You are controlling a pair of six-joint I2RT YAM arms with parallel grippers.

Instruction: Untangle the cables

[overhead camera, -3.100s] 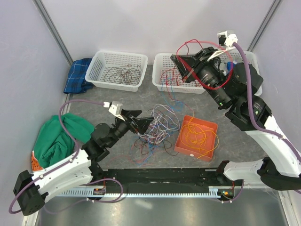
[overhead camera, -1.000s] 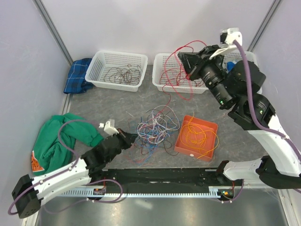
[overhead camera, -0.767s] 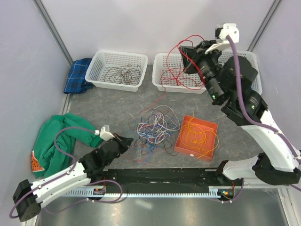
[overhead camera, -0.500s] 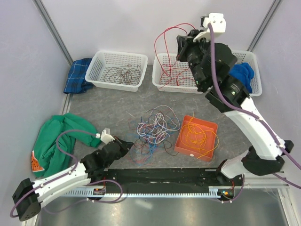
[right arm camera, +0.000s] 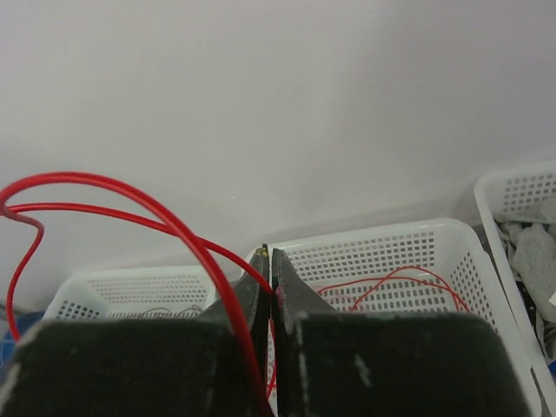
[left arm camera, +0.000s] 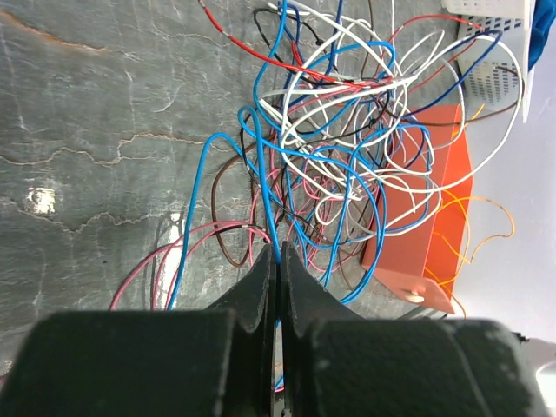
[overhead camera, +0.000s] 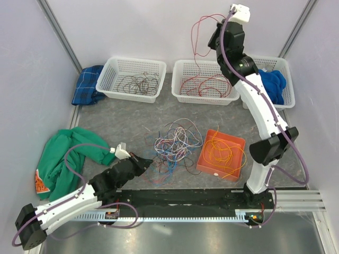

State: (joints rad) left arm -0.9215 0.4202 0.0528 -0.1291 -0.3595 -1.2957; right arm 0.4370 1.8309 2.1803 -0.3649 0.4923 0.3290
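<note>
A tangle of blue, white, red, pink and brown cables lies mid-table. My left gripper is low at the tangle's near-left edge. It is shut on a blue cable that runs from the fingertips of the left gripper into the tangle. My right gripper is raised high at the back, shut on a red cable. That cable loops upward and hangs into the middle white basket. In the right wrist view the red cable enters the shut right gripper.
A white basket with dark cables stands back left, and a third basket with a blue cloth back right. An orange tray holds orange cables right of the tangle. A green cloth lies at the left, a blue cloth behind it.
My right arm has stretched downward and back, bringing the red cable lower above the middle basket. My left gripper has come down to the tangle and shut on the blue cable.
</note>
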